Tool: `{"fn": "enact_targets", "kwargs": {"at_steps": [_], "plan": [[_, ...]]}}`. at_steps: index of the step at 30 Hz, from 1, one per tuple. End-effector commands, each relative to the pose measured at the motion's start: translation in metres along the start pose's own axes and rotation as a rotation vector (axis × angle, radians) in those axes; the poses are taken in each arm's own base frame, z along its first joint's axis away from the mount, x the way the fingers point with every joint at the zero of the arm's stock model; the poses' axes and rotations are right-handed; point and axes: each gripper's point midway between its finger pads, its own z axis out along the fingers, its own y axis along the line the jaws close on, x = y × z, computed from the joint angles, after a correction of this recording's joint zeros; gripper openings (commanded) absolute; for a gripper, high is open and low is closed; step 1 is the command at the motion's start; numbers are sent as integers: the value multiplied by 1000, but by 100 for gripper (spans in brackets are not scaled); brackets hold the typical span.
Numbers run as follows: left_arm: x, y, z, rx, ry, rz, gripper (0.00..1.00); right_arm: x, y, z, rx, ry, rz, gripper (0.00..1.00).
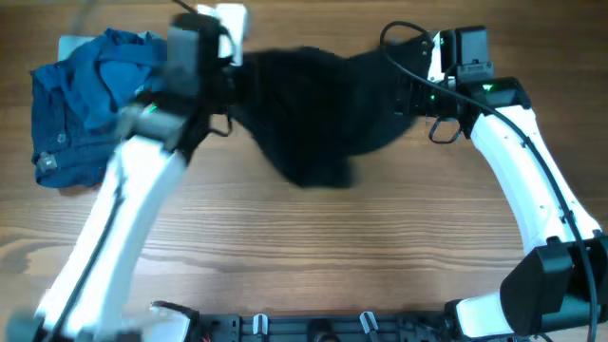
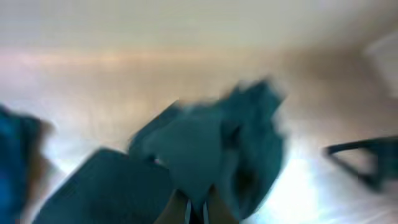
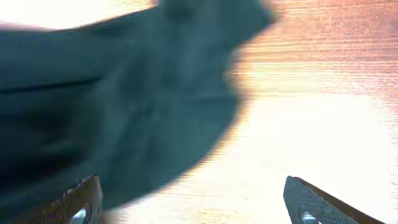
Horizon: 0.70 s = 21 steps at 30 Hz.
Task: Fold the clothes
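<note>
A dark garment [image 1: 313, 104] hangs bunched between my two grippers at the back middle of the wooden table [image 1: 313, 247]. My left gripper [image 1: 223, 90] is at its left end. In the blurred left wrist view my fingers [image 2: 198, 214] are shut on a fold of the garment [image 2: 193, 155]. My right gripper [image 1: 407, 95] is at the garment's right end. In the right wrist view its jaws [image 3: 193, 205] are wide open, with the garment [image 3: 112, 93] lying by the left finger and bare table between the fingers.
A crumpled pile of blue clothes [image 1: 90, 95] lies at the back left; part of it shows at the left wrist view's left edge [image 2: 12, 162]. The white object [image 1: 228, 17] at the back edge is part of my left gripper. A black fixture [image 1: 313, 328] lines the front edge.
</note>
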Motion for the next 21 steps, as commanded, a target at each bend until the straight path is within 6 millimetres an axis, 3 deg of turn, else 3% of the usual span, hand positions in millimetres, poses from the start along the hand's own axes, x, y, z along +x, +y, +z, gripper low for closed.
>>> {"fn": "enact_targets", "kwargs": {"at_steps": [1, 5, 10, 16, 21], "plan": [[-9, 6, -42, -51, -50, 10, 4, -12, 7, -8, -39, -42, 43, 90], [14, 20, -30, -115, 48, 25, 4, -28, 32, -3, -170, -93, 50, 77], [20, 21, -19, -118, 76, 25, 4, -15, 72, 41, -271, -24, 32, 75], [23, 27, -20, -150, 91, 17, 4, 29, 171, 111, -425, 63, 0, 70], [32, 33, -22, -183, 125, 12, 4, 68, 210, 146, -339, 99, 146, 65]]}}
